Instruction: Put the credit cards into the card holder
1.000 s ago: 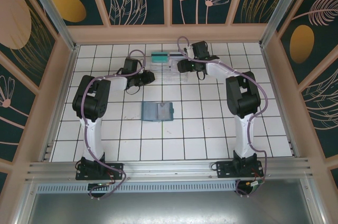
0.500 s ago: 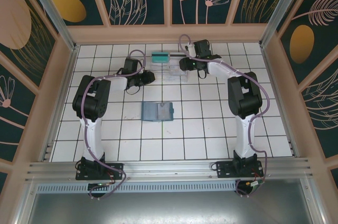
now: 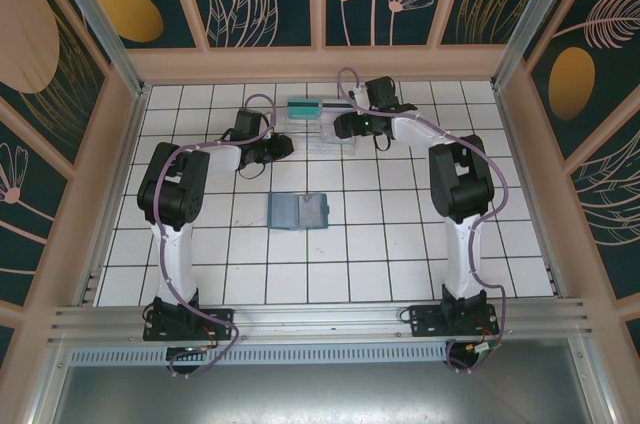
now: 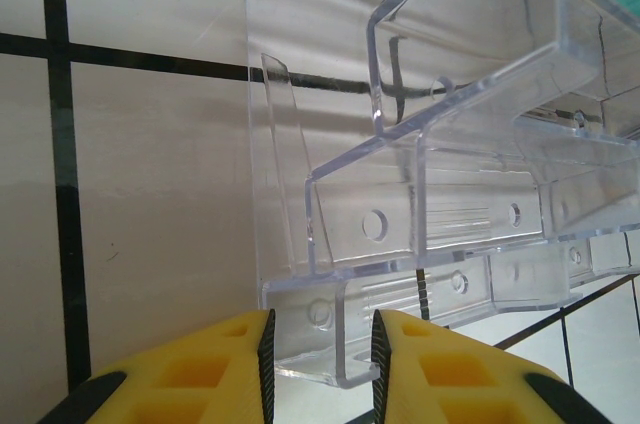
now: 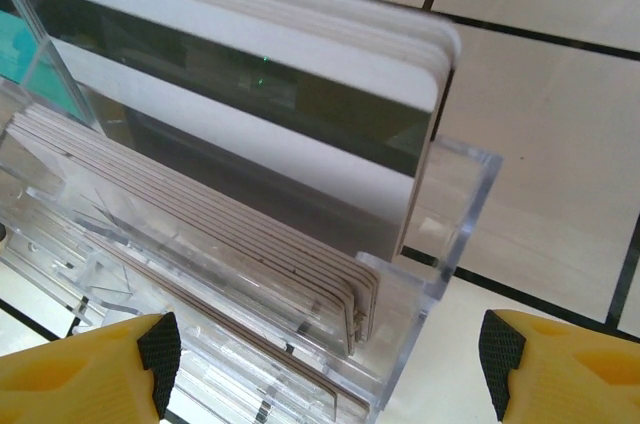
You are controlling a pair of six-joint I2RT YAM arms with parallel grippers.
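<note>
Top external view: the card holder point(image 3: 298, 211) is lying open at centre frame on the white tiled table point(image 3: 400, 244), with bare tiles lying on every side of it. At upper centre, the clear tray point(image 3: 322, 127) is sitting between both arms. The left gripper point(image 4: 320, 354) is clamping the tray's near corner between its fingers. The right gripper point(image 5: 330, 349) is standing released, jaws wide, straddling the tray's end and gripping nothing. White striped credit cards point(image 5: 250, 74) are standing upright in one tray slot, and a teal card point(image 3: 303, 106) is occupying the far slot.
</note>
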